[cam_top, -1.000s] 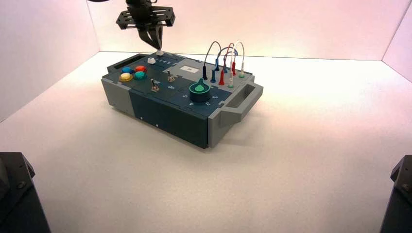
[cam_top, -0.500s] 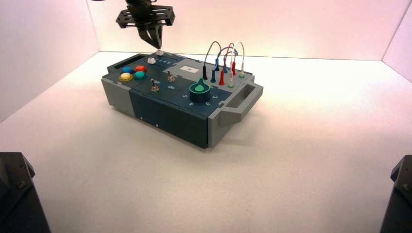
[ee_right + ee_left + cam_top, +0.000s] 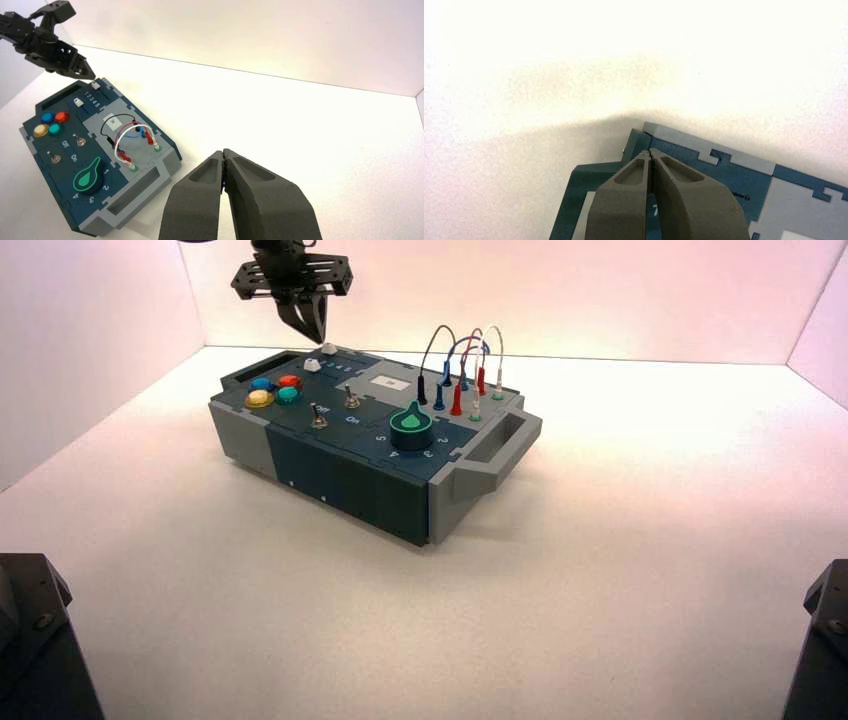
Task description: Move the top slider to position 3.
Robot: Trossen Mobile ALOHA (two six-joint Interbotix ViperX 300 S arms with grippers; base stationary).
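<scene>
- Left gripper, black, two-fingered: fingers pressed together, nothing pinched; tips just beside the top slider at the box's far left corner (contact cannot be told).
- Top slider, small off-white rounded knob on a dark track: far edge of the box, by the 1 end of the printed numbers. Position 3 remains to be reached.
- Hazard, missed push: tips set too high or beyond the knob would likely slide over it, the closed fingers offering only a narrow face.
- Hazard, overshoot: a push along the track that runs too long could carry the knob past 3 to 4 or 5.
- Hazard, wrong part: a drift toward the near side could nudge the second slider, a blocky white knob (a close neighbour).
- Hazard, shifted box: pressing down hard or pushing across the track could turn the dark blue and grey box.
- Right gripper, black, two-fingered: idle, fingers together, well apart from the box on the right side.
</scene>
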